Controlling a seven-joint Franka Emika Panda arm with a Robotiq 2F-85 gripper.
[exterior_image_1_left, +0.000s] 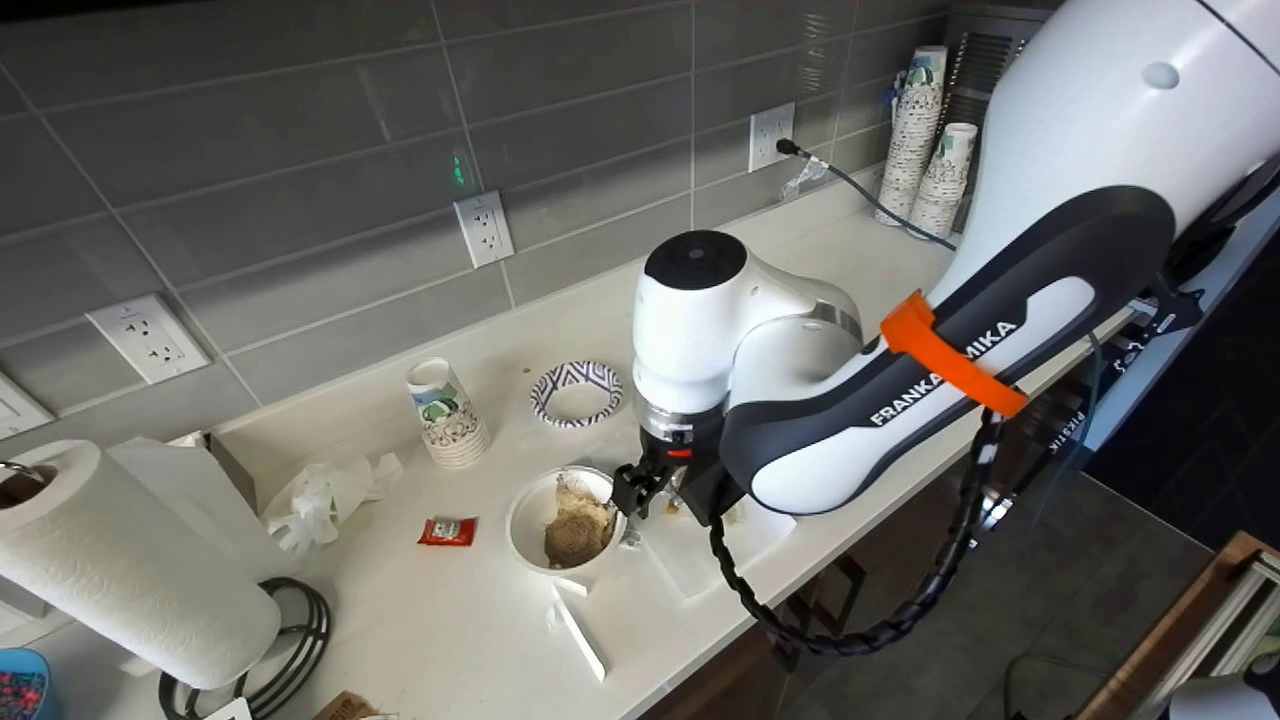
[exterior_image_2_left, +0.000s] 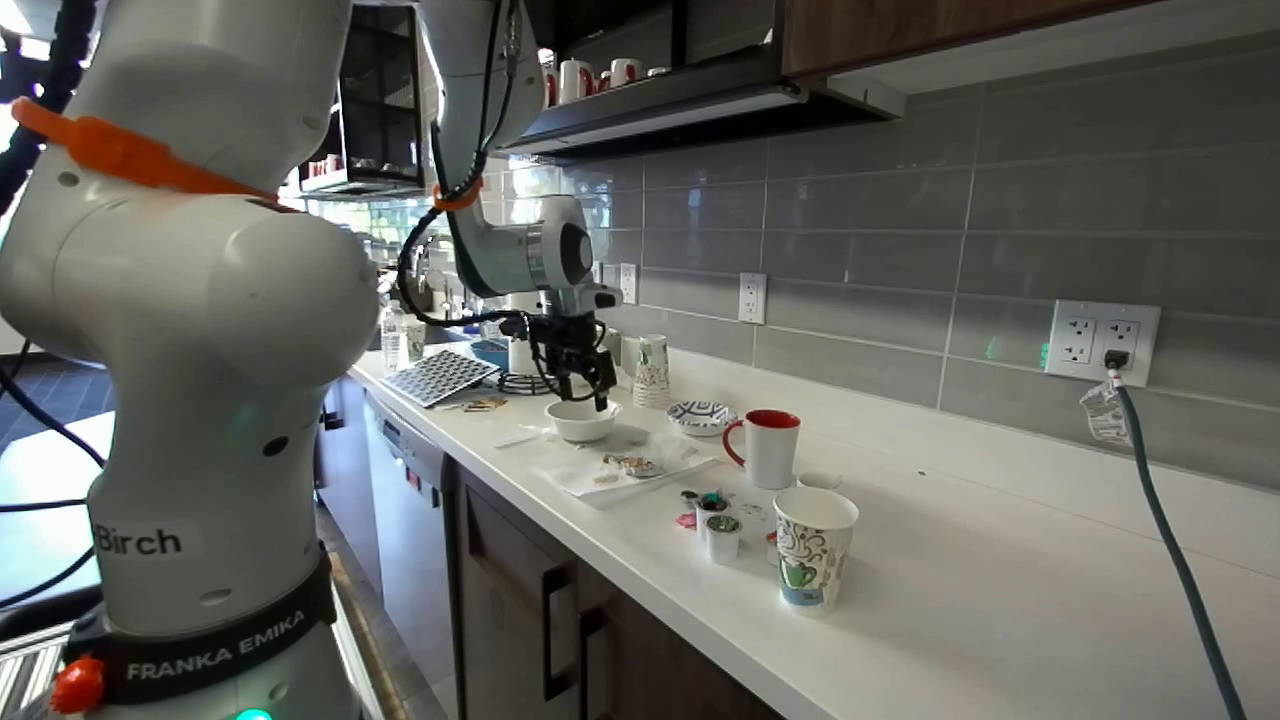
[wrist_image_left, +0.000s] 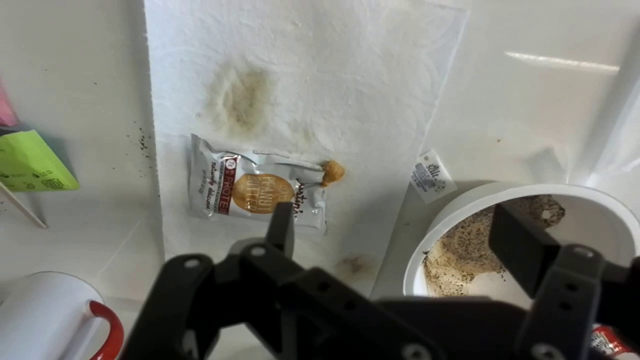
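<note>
That claw (wrist_image_left: 401, 232) is gaping wide by the white bowl (exterior_image_1_left: 533, 515); lumpy tan, dark-speckled stuff (wrist_image_left: 462, 245) is lying inside.

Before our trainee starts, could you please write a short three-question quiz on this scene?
1. Label reading: what food does the silver packet name?
2. True or false: the gripper stands open and holds nothing.
3. Multiple choice: in the wrist view, the white bowl lies a) left of the silver packet, b) right of the silver packet, c) underneath the silver packet.

Key: 1. Peanut butter. 2. True. 3. b.
</note>
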